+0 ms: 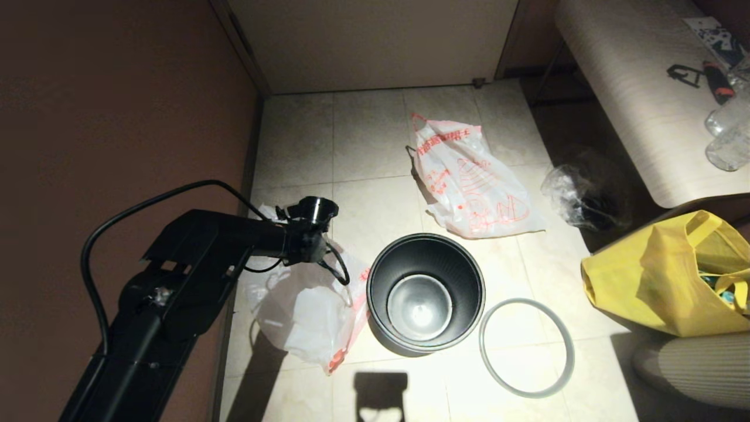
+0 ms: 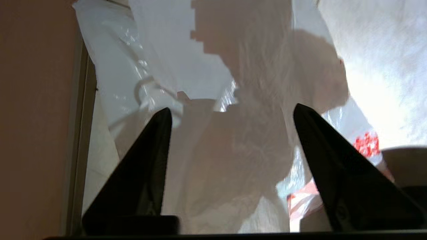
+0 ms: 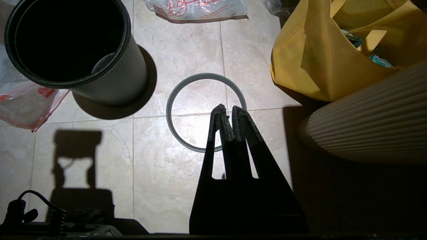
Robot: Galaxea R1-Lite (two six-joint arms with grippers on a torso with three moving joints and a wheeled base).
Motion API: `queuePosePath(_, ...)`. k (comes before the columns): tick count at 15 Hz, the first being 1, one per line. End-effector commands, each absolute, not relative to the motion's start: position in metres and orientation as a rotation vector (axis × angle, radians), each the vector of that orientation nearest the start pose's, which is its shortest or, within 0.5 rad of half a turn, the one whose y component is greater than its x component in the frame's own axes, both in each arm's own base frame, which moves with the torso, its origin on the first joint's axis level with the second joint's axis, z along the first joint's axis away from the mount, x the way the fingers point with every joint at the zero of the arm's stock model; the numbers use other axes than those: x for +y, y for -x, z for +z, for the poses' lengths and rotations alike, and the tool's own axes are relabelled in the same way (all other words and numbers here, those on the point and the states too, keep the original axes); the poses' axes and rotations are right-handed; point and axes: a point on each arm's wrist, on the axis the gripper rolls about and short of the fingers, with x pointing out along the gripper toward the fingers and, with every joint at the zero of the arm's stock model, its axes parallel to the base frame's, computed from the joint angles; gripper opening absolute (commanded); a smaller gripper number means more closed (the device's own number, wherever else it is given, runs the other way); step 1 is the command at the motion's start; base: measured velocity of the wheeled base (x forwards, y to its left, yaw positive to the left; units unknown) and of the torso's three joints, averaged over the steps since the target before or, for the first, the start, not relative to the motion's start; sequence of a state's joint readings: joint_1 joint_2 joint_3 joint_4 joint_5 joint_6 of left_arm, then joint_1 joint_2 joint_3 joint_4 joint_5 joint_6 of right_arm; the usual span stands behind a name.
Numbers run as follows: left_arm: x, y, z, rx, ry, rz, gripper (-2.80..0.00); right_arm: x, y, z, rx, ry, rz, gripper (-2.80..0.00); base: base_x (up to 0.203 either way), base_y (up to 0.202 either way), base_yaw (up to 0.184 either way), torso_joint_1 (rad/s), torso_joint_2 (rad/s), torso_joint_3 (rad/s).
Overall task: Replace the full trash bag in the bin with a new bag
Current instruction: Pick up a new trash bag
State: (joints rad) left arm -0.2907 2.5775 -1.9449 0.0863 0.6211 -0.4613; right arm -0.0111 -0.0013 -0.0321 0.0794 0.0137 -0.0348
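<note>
Left wrist view alone shows left hand (image 2: 230,115) spread above new bag (image 2: 233,160).

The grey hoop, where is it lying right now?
In the head view the grey hoop lies flat on the floor tiles on the robot's right, just beside the black bin, apart from it.

Bin (image 1: 426,293) upright on tile floor (image 1: 363,146), inside bare, no liner. Grey hoop (image 1: 526,347) flat on floor just right of bin. Red-printed bag (image 1: 469,181) lies beyond bin. Cloudy bag (image 1: 304,308) touches bin's left side; left arm (image 1: 234,240) over it. Yellow tote (image 1: 668,275) far right of bin.
</note>
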Motion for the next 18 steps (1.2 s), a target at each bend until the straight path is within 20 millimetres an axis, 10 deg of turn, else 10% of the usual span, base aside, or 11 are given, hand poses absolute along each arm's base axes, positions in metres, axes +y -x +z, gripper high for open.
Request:
queuePosePath(1,-0.134,-0.495,0.041,0.586,0.108,0.466,0.0,0.001,0.026,0.076,0.046,0.035,0.002,-2.8,0.0,0.0,0.0,0.0,0.0,0.0)
queuePosePath(12,-0.121,-0.505,-0.03,0.641,0.047,0.522,0.0,0.001,0.026,0.076,0.046,0.035,0.003,-2.8,0.0,0.0,0.0,0.0,0.0,0.0)
queuePosePath(13,-0.119,-0.505,-0.033,0.653,0.037,0.523,-2.8,0.001,0.026,0.076,0.046,0.035,0.004,-2.8,0.0,0.0,0.0,0.0,0.0,0.0)
queuePosePath(18,-0.107,-0.506,-0.04,0.666,0.01,0.556,-2.8,0.001,0.026,0.076,0.046,0.035,0.005,-2.8,0.0,0.0,0.0,0.0,0.0,0.0)
